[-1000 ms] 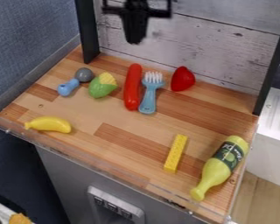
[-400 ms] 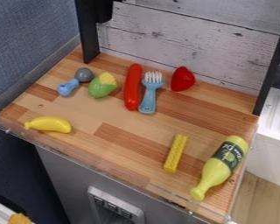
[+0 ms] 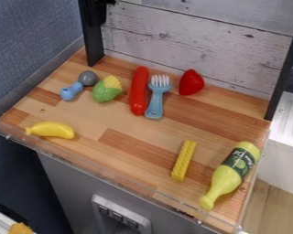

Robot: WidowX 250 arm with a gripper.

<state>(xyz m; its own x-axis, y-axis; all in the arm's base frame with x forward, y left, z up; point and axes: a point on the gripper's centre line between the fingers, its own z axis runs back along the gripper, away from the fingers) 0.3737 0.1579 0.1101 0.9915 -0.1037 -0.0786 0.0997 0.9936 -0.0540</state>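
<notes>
Slightly leftward from its last position, the black gripper [image 3: 99, 13] has moved to beside the dark post [image 3: 92, 41] above the bench's [image 3: 130, 160] back left corner. Whether it is released or clenched I cannot tell. Nearest, by that corner, lies the blue-and-grey toy [image 3: 79, 85], just beside the toy corn [image 3: 107, 88]. The red sausage [image 3: 138, 90], blue fork [image 3: 155, 98] and red toy [image 3: 191, 82] sit towards the back edge, the banana [image 3: 50, 130] near the front left corner, the yellow block [image 3: 184, 160] nearer the front edge. Progress is hard to judge: everything rests loose, no placement clearly finished. Light lettering marks the dark label [image 3: 240, 162] on the bottle [image 3: 225, 179], along the right edge.
</notes>
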